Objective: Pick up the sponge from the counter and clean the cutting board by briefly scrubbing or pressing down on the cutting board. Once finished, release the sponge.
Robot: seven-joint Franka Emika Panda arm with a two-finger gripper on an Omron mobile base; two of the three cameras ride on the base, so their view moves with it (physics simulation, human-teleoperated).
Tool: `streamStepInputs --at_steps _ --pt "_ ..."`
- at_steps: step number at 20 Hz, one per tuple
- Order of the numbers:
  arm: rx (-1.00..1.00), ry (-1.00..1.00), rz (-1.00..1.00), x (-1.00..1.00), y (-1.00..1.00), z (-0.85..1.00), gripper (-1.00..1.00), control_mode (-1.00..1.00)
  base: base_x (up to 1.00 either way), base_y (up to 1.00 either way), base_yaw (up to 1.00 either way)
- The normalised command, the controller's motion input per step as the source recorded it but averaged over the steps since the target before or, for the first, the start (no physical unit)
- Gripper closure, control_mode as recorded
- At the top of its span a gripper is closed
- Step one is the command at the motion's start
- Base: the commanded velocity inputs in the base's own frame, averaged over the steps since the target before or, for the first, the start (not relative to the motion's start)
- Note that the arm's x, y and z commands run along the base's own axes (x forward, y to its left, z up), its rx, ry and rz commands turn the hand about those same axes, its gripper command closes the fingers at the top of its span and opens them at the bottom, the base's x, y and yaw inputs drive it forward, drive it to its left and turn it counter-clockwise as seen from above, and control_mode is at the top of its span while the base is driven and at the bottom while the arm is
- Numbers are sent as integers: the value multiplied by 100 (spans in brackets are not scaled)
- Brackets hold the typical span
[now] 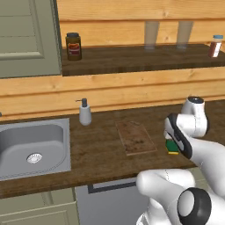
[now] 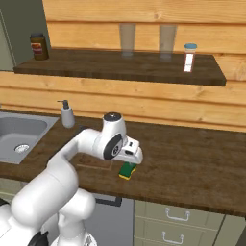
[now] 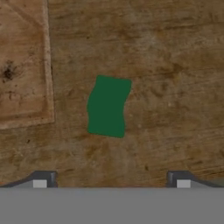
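Note:
The sponge (image 3: pixel 108 106) lies green side up on the dark wood counter (image 3: pixel 175 65), just right of the cutting board (image 3: pixel 22 65). My gripper (image 3: pixel 111 180) hangs straight above the sponge, open, its fingertips (image 3: pixel 43 178) wide apart with nothing between them. From the left base view the sponge (image 1: pixel 172 146) peeks out yellow and green below the hand, right of the speckled cutting board (image 1: pixel 135 137). From the right base view the sponge (image 2: pixel 128 170) sits under the hand near the counter's front edge, and the arm hides most of the board (image 2: pixel 96 165).
A steel sink (image 1: pixel 33 149) is set in the counter at the left, with a soap dispenser (image 1: pixel 85 113) behind its right corner. The upper shelf holds a jar (image 1: pixel 73 46), two glasses and a small bottle (image 1: pixel 215 45). The wood wall stands close behind.

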Motion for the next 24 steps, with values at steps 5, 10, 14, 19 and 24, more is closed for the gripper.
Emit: streamStepInputs --at_steps 5,10,14,19,24 --pt "3 0 0 12 0 -30 -100 -100 0 0 0" --pt "3 0 0 12 0 -30 -100 -100 0 0 0" --pt "0 0 0 18 0 -23 -100 -100 0 0 0" --pt "1 0 0 16 0 -16 -100 -100 0 0 0" --pt "2 0 0 8 0 -11 -100 -100 0 0 0"
